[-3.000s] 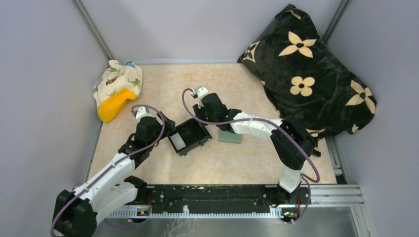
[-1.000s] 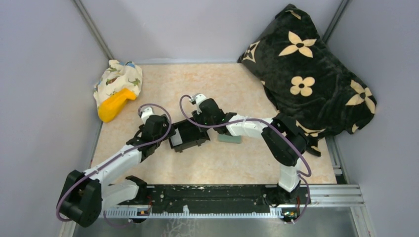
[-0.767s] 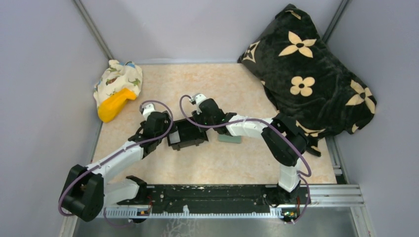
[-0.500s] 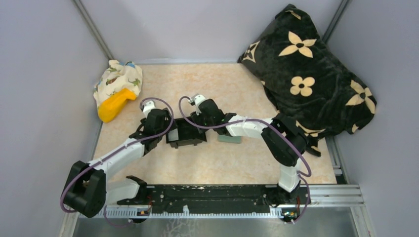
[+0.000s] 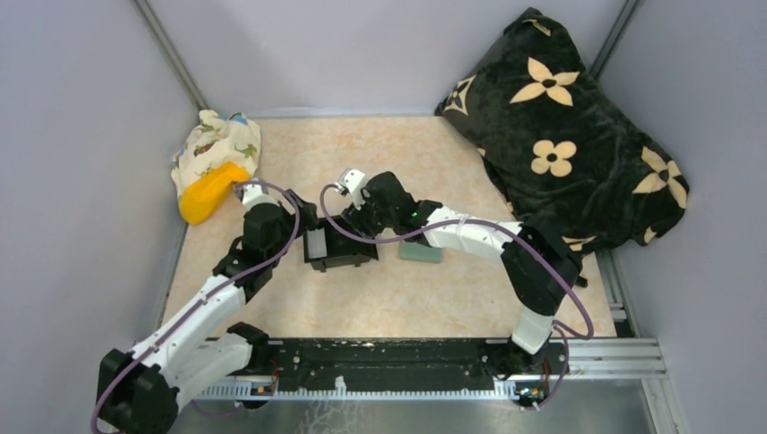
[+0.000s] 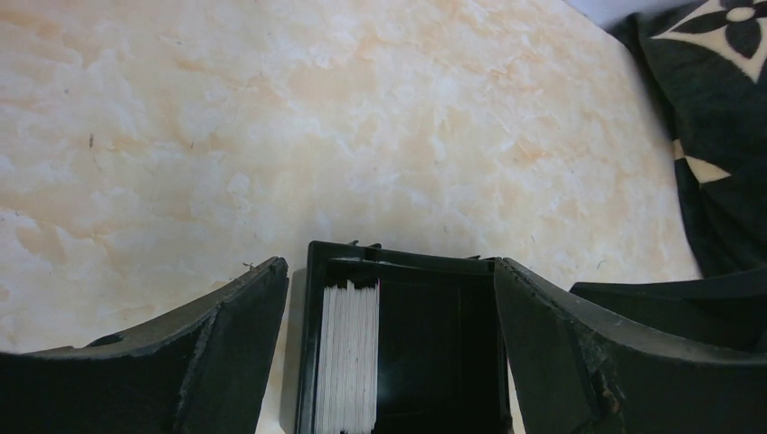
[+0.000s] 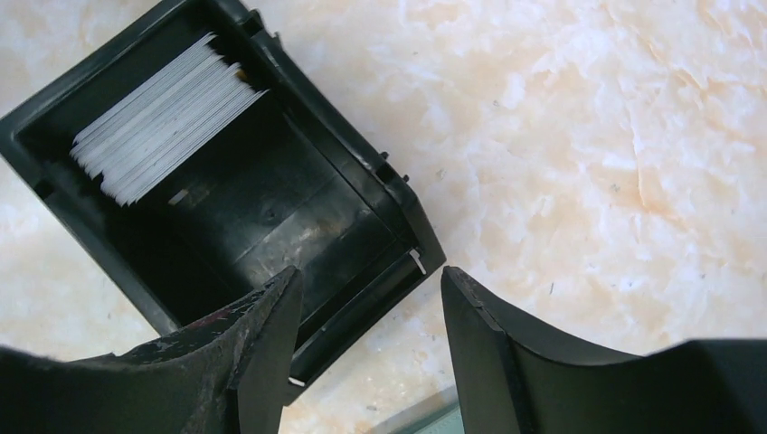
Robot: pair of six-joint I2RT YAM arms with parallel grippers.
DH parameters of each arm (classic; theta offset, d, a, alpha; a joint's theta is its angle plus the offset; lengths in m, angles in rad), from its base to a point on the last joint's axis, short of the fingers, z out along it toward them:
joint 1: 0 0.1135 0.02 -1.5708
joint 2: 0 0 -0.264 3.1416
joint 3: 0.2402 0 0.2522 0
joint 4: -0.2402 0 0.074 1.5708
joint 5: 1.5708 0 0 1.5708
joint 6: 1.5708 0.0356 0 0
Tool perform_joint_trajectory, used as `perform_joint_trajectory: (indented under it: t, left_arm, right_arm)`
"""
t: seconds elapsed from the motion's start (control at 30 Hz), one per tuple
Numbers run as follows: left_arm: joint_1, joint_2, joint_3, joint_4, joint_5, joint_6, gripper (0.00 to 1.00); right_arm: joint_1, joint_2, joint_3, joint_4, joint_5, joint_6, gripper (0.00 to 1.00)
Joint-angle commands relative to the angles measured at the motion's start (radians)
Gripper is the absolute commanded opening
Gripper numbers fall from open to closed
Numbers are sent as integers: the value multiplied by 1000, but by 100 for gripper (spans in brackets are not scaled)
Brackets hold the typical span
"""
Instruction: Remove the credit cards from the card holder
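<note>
Since a moment ago the right gripper [image 7: 371, 276] has opened its fingers partway and now holds nothing; it hovers over one corner of the black box [image 7: 271, 208]. The left gripper [image 6: 389, 267] stands wide open, with its fingers empty above the box's left end. For the task this looks like a detour. The card holder [image 5: 421, 252] lies on the table [image 5: 407, 154], apparently folded, at 3 o'clock of the box and partly under the right arm. No credit cards show. Only a stack of white cards [image 7: 163, 117] stands in the box. A flowered blanket [image 5: 561, 127] lies at 2 o'clock, and a printed cloth [image 5: 217, 145] with a yellow object [image 5: 206, 194] at 10 o'clock.
</note>
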Motion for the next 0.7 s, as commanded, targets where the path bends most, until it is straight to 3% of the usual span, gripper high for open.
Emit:
perform_joint_trajectory:
  t: [0.0, 0.47, 0.67]
  left_arm:
    - [5, -93, -52, -23, -9, 6, 90]
    - [5, -377, -128, -100, -77, 33, 91]
    - [4, -446, -138, -143, -105, 30, 91]
  right_arm:
    - [15, 40, 138, -128, -114, -235, 59]
    - [12, 274, 525, -484, -286, -536, 57]
    - [12, 358, 590, -482, -292, -542, 57]
